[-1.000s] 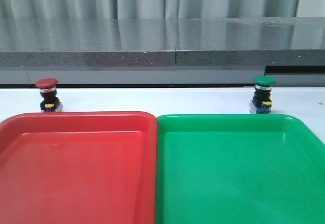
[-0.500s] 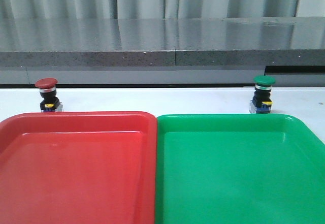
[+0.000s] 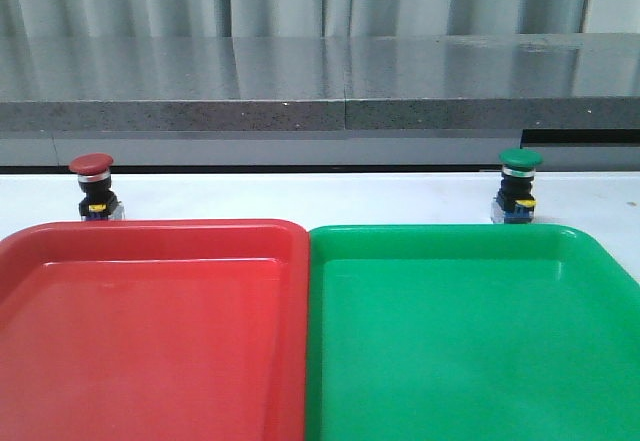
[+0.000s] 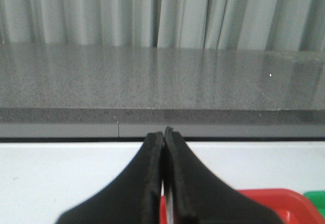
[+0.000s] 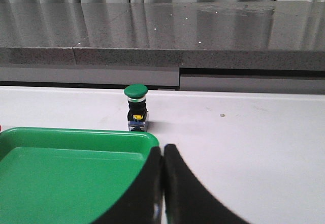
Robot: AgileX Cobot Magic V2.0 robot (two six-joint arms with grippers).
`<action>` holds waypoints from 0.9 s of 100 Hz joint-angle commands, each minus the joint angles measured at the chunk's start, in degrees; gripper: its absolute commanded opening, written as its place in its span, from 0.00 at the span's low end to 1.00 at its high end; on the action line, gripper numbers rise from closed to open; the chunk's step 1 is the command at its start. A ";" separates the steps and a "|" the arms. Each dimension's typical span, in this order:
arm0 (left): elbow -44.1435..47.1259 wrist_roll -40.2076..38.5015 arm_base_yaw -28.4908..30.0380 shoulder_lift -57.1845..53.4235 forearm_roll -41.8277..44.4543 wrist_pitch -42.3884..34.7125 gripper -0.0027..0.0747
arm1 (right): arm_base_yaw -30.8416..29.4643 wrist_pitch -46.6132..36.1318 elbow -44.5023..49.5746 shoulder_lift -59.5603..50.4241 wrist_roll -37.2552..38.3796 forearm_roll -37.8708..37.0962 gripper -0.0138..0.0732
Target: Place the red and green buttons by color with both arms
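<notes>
Both tools pressed together: left tool (image 4: 163, 132) | right tool (image 5: 163, 148) | buttons untouched

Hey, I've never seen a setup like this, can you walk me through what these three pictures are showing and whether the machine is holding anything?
This is a two-armed robot at a white table. The front view looks forward over the table: a red tray and a green tray lie side by side, both with nothing in them. Behind them stand a red button and a green button, each upright beyond the tray of its own colour. The other two pictures come from cameras on the wrists. The black wedge in each is a gripper: the left gripper and the right gripper, both shut and holding nothing.
</notes>
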 commanded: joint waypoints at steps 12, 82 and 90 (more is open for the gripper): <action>-14.20 -0.54 0.08 12.55 -3.43 10.99 0.01 | -0.02 -4.62 -0.82 -1.18 0.01 0.10 0.03; -24.24 -0.44 0.08 28.84 -2.27 25.41 0.17 | -0.02 -4.62 -0.82 -1.18 0.01 0.10 0.03; -24.24 -0.44 0.08 28.84 -1.76 26.47 0.36 | -0.02 -4.62 -0.82 -1.18 0.01 0.10 0.03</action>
